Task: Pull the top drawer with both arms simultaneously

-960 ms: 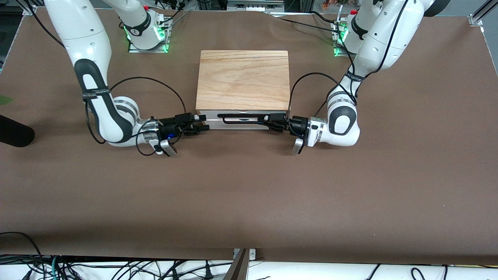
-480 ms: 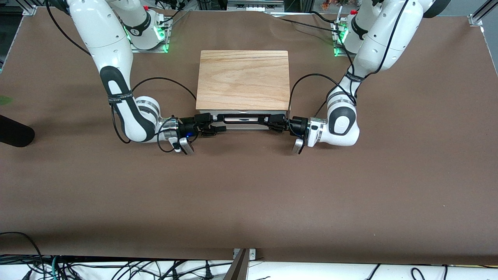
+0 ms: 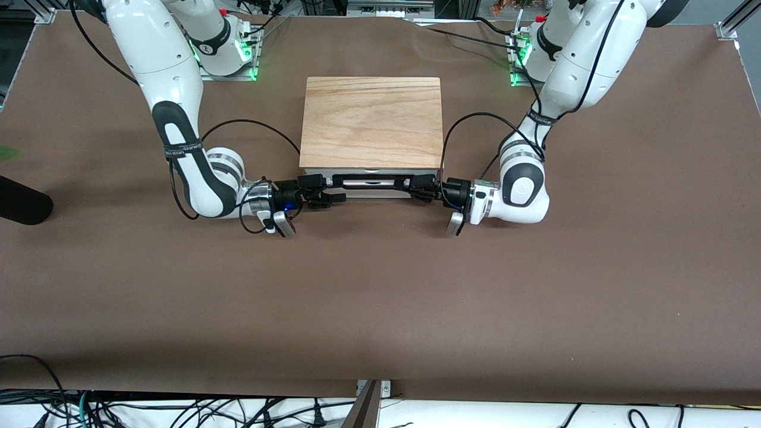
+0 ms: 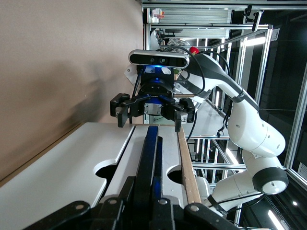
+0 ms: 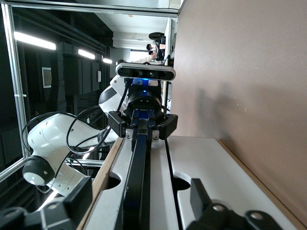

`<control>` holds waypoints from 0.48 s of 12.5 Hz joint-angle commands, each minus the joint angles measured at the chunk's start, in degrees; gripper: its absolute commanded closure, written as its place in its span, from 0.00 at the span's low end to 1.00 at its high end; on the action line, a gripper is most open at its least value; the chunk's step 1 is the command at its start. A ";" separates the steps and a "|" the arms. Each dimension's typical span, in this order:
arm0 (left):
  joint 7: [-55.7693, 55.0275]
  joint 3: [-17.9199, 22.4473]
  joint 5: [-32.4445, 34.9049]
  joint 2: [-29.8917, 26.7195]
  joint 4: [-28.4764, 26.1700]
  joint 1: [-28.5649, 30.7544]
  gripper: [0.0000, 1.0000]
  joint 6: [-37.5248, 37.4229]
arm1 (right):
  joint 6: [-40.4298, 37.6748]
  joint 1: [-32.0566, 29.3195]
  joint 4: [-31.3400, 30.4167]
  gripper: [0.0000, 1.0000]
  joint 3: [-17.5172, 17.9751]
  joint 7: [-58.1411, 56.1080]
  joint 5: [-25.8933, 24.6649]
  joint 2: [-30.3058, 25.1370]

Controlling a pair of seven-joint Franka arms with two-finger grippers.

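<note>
The top drawer (image 3: 368, 186) shows its white front panel just under the edge of the box's wood top. Its black bar handle (image 3: 371, 177) runs along the panel. My left gripper (image 3: 412, 183) is shut on the handle's end toward the left arm; its own view shows the fingers (image 4: 122, 191) closed around the bar (image 4: 148, 158). My right gripper (image 3: 332, 193) is open at the handle's other end. In the right wrist view its fingers (image 5: 81, 196) stand wide apart with the bar (image 5: 136, 177) between them, not touching it.
The box's flat wood-grain top (image 3: 371, 119) stands mid-table. The arm bases (image 3: 229, 50) glow green farther from the front camera. A black object (image 3: 21, 205) lies at the right arm's end. Bare brown table (image 3: 380, 297) lies in front of the drawer.
My right arm has swung in toward the drawer and brought its open gripper to the handle's end. My left gripper has stayed on the handle. The drawer has not moved.
</note>
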 commanded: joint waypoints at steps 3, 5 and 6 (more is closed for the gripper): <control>0.84 -0.02 -1.91 -1.02 -0.25 -0.17 1.00 -0.87 | 0.10 1.01 -0.41 0.20 0.19 -0.70 1.30 -0.75; 0.84 -0.02 -1.91 -1.02 -0.25 -0.09 1.00 -0.87 | -0.25 1.01 -0.68 0.22 0.19 -0.70 1.30 -0.75; 0.84 -0.02 -1.91 -1.02 -0.25 -0.17 1.00 -0.87 | -0.34 1.09 -0.76 0.25 0.19 -0.61 1.30 -0.83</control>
